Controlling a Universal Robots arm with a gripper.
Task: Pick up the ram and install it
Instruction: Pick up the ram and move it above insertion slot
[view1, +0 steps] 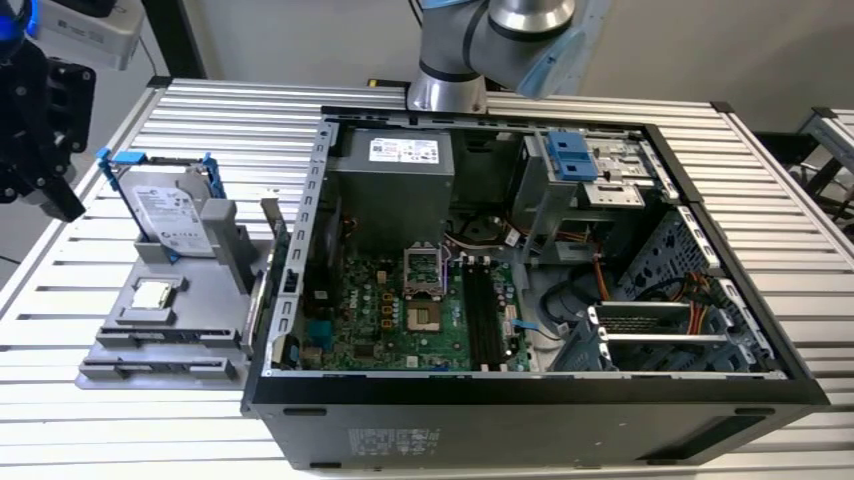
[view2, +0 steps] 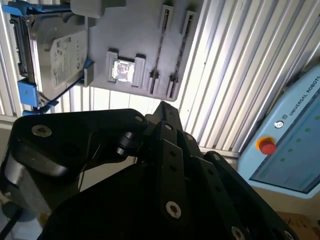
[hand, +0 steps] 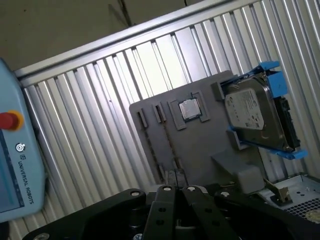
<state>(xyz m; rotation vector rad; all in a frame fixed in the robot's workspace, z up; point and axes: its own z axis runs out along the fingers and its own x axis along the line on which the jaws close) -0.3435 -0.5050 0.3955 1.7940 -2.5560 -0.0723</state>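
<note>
My gripper (view1: 54, 195) hangs at the exterior view's far left, off the table's edge and apart from the grey parts tray (view1: 200, 330); its black body (view2: 150, 190) fills the near part of both wrist views. The ram (hand: 170, 145) shows as a thin dark strip standing on edge between slot holders on the tray, also seen end-on in the second wrist view (view2: 158, 52). The open computer case (view1: 534, 390) lies at the centre of the table, with its green motherboard (view1: 387, 320) and long dark memory slots (view1: 483, 310) exposed.
On the same tray sit a silver hard drive (view1: 171, 210) in a blue bracket and a small square processor chip (view1: 154, 295). A light blue teach pendant (view2: 285, 145) with a red button lies off to one side. The ribbed metal table (view1: 80, 420) runs around the case.
</note>
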